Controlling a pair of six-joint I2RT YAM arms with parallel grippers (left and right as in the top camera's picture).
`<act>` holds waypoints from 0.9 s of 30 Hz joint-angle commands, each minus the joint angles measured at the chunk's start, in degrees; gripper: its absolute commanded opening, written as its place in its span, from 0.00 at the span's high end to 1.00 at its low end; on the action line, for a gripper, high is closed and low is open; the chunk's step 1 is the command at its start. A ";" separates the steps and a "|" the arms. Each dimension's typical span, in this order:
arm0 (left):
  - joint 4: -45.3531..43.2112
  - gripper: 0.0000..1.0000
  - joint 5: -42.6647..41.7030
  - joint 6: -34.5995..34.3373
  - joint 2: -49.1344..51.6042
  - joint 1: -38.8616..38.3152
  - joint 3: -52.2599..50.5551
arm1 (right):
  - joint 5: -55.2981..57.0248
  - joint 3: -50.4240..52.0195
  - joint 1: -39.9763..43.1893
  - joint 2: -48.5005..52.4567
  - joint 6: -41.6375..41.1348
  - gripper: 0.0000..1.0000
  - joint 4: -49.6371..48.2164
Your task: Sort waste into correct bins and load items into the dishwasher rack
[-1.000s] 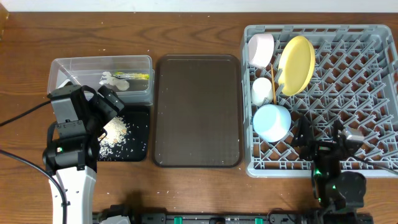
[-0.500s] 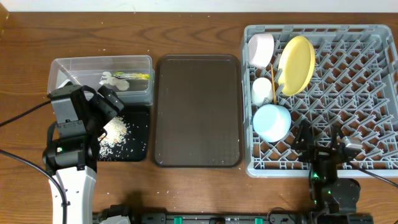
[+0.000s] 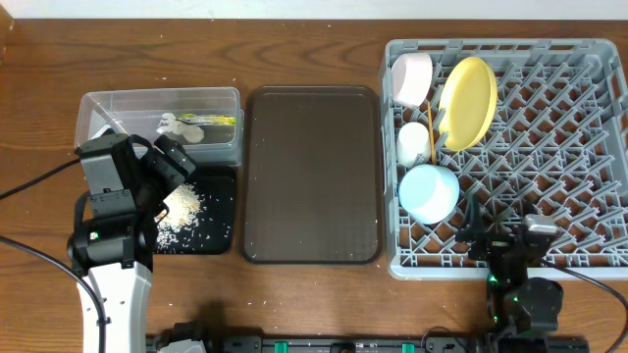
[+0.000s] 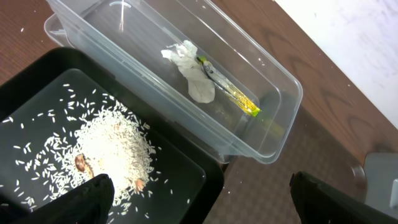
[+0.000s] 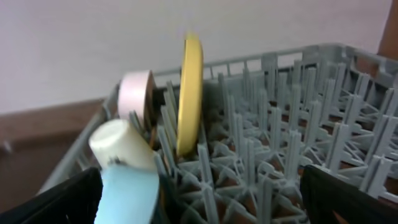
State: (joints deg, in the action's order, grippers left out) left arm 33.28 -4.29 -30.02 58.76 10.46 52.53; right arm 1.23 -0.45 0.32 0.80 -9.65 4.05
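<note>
A crumpled white tissue and a green-and-yellow wrapper lie in the clear tub. Beside it, rice scraps are heaped in the black tray. My left gripper hovers open over the tray's back edge, nothing between its fingers. In the grey rack, a yellow plate, white bowl, cream cup, blue bowl and chopsticks stand at the left side. At the rack's front edge my right gripper is open and empty.
A large dark brown serving tray lies bare between the bins and the rack. A black cable runs from the left arm across the table's left side. The rack's right half holds only upright pegs.
The right arm has drawn back toward the table's front edge, away from the blue bowl. The left arm and everything in the bins stay as they were.
</note>
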 commanded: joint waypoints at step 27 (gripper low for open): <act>0.15 0.06 0.28 0.13 0.07 0.31 1.22 | -1.29 0.15 0.42 -0.48 6.73 0.01 0.22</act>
State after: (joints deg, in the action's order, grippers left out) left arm 33.28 -4.29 -30.02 58.76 10.46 52.53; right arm 0.40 -0.45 0.32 0.69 -3.79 4.05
